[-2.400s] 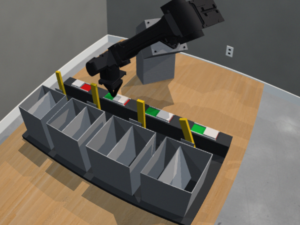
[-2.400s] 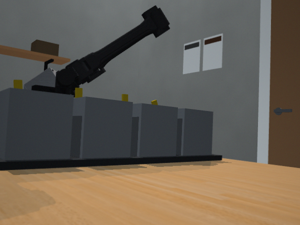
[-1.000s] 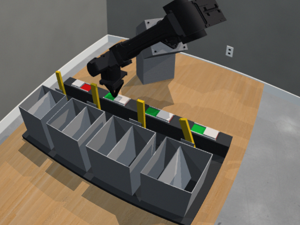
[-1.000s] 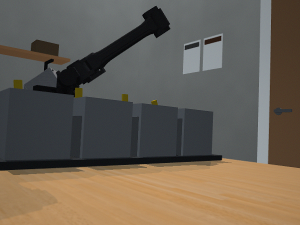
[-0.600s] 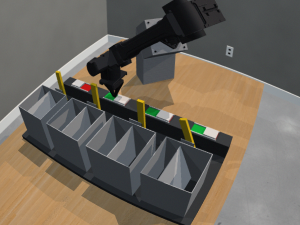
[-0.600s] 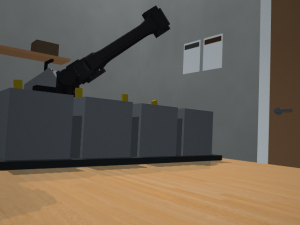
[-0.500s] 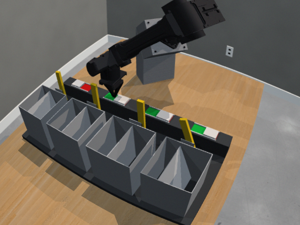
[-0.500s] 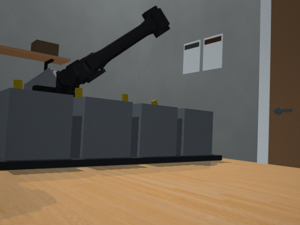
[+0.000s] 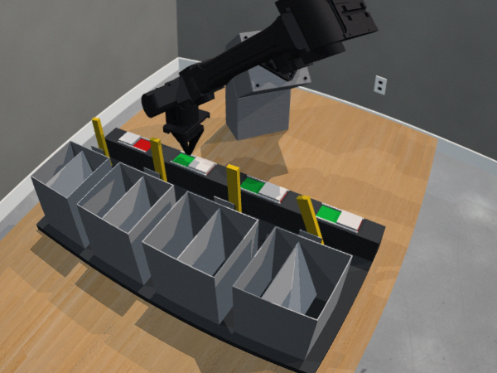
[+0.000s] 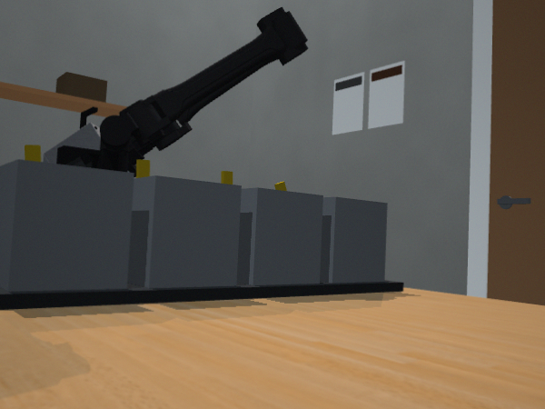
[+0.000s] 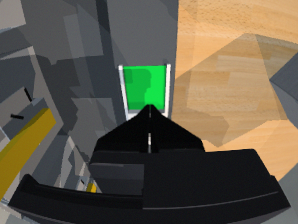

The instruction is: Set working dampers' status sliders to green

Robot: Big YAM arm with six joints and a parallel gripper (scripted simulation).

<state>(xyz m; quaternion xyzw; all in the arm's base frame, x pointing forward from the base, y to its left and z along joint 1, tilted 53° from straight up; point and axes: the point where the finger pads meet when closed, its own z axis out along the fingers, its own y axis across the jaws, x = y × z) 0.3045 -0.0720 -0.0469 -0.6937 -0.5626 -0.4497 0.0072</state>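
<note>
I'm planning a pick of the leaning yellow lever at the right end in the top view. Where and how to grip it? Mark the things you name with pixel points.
Probably pinch the upper end of the yellow lever (image 9: 307,213) across its narrow width, coming from above: it's a slim bar, its top standing free above the damper.
</note>
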